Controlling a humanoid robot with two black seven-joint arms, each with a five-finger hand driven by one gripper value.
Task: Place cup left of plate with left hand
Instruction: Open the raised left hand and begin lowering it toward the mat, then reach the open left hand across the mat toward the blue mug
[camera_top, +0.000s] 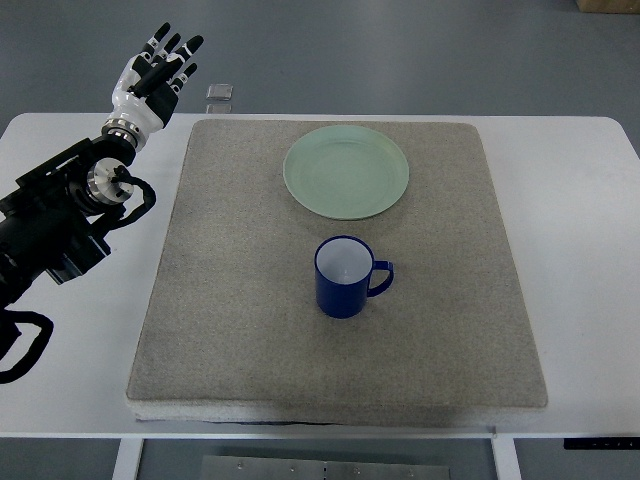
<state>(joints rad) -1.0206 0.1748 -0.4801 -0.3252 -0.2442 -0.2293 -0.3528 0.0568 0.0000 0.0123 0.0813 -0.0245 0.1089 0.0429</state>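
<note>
Blue cup: upright and empty on the grey mat, near the centre, just below the plate in the top view; handle points to the picture's right, away from the working arm.
Plate: pale green, flat on the mat's far half, apart from the cup.
Left hand: raised beyond the mat's far-left corner, well apart from the cup; fingers spread, nothing held.
Right arm: not in view.
Small object: grey, just beyond the white table's far edge, near the hand; identity unclear.
Progress (judged): grasp not begun; cup not yet left of plate.
Risk 1: hand must take the body or rim on the side away from the handle; a shallow grip could tip the cup or let it twist.
Risk 2: a low carry toward the target spot may clip the plate's rim and shift it.
Risk 3: a low reach could catch the mat's edge.
</note>
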